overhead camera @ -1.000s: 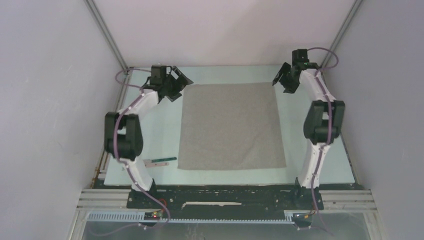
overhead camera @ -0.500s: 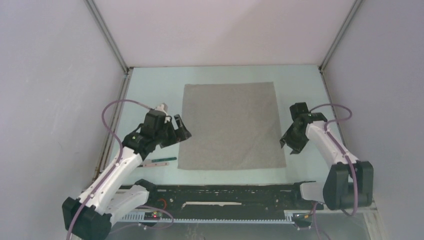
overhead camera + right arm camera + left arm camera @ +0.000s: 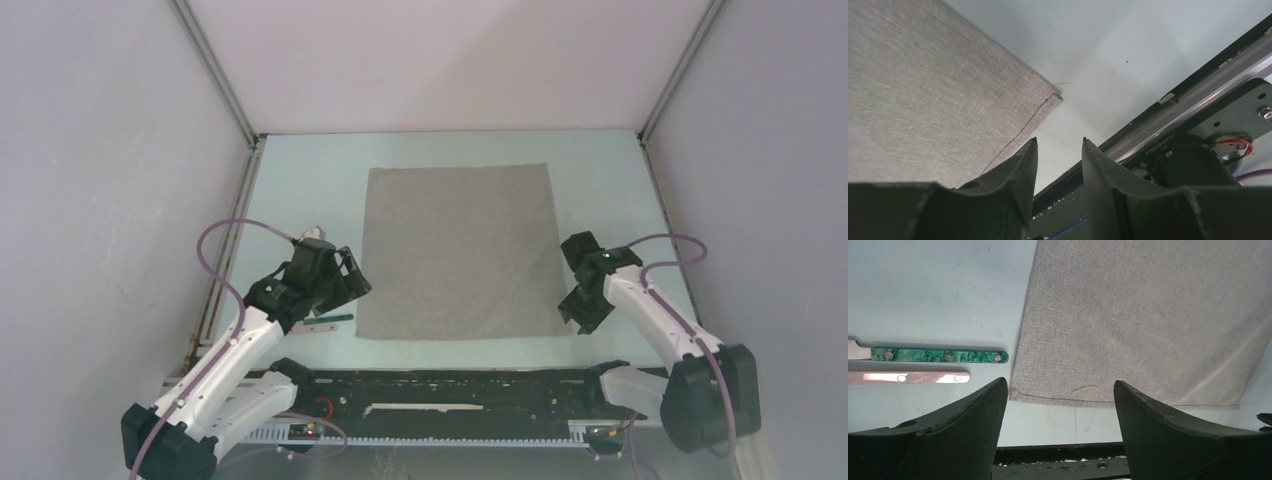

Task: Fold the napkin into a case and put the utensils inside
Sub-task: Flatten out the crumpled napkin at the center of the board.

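**Napkin (image 3: 458,250) flat, fold not yet begun**

The cloth lies unfolded at frame centre. The left gripper (image 3: 1060,390) hangs wide open and empty, the right gripper (image 3: 1058,146) barely parted. A careless left pinch could knock the utensils (image 3: 322,322) just beside the lower-left corner.

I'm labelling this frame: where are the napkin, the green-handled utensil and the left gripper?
napkin (image 3: 460,250), top external view, middle of the cloth.
green-handled utensil (image 3: 943,356), left wrist view, middle of its handle.
left gripper (image 3: 1060,382), left wrist view, midway between its open fingertips.
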Robot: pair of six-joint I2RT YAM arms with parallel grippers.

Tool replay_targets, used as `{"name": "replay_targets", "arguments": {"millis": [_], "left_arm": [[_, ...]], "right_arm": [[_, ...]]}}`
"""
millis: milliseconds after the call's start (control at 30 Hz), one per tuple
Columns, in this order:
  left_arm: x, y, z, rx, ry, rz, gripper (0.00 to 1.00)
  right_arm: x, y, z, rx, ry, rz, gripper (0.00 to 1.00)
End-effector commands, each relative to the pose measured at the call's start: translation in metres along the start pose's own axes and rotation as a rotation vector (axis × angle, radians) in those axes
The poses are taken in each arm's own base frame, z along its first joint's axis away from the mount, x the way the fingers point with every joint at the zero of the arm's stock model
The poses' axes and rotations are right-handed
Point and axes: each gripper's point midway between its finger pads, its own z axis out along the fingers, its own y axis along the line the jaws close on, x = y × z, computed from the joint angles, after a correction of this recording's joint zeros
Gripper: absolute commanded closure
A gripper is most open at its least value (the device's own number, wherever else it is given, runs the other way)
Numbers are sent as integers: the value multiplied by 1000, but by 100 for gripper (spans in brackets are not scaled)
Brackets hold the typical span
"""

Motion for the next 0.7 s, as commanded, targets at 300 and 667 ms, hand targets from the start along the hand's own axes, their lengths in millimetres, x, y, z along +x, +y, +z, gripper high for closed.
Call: {"name": "replay_targets", "arguments": {"millis": [300,667], "left_arm": [[-8,-3,0,-9,-31,-11,14],[-8,-4,3,-5,-26,-9,14]], "right_arm": [[-4,18,27,63,-41,32,50],[3,12,48,84,-2,71,50]]}}
